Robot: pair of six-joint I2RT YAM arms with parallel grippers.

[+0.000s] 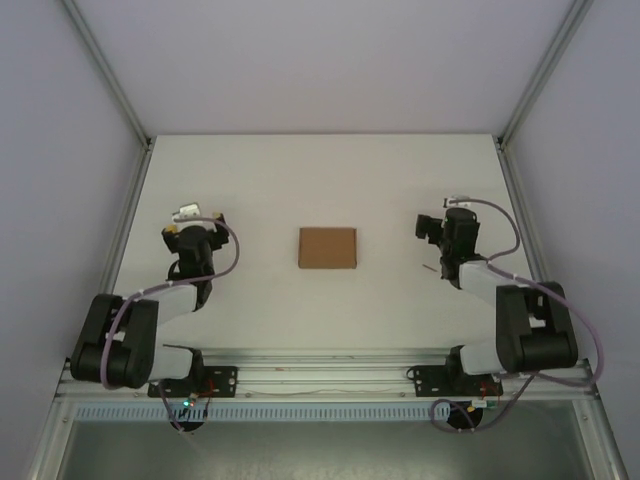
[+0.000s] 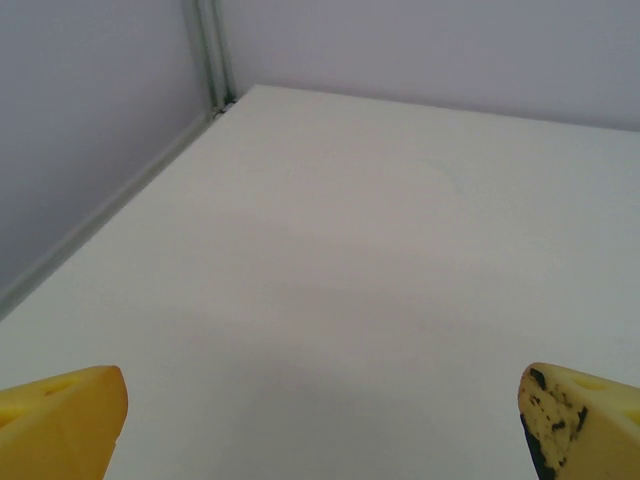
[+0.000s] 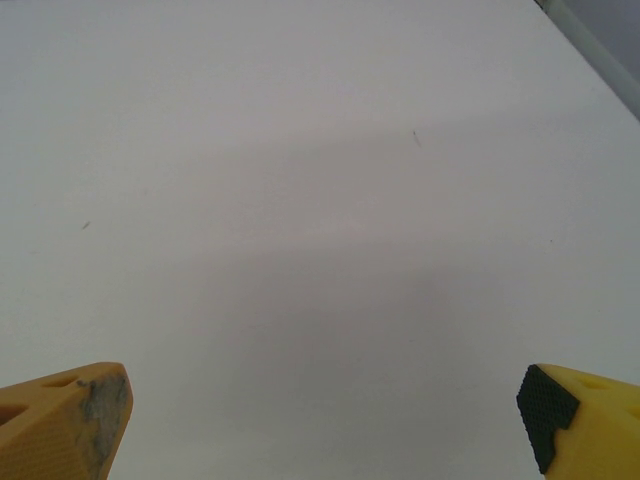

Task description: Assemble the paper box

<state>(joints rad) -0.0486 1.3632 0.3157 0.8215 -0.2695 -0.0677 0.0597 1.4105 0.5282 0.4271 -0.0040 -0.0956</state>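
Paper box [image 1: 327,248]: plain brown, squarish, lying flat on the white table [image 1: 250,170] about mid-table, its edges square to the table's. From above I cannot tell whether it is a folded sheet or a low box. Nothing touches it.

Left arm [image 1: 150,310]: folded back on the left side, wrist pointing toward the far edge, well apart from the box. Left fingers [image 2: 62,418]: two yellow tips at the bottom corners of the wrist view, spread wide and released, with bare table between them. One tip carries dark scuff marks. Ahead of them is a corner post [image 2: 210,50] where table meets grey wall.

Right arm [image 1: 530,330]: folded likewise on the right side, well apart from the box. Right fingers [image 3: 62,422]: spread wide, released, nothing between them. One pad is black and textured, the other worn grey. A few small dark specks mark the table ahead.

The box sits between the two arms.
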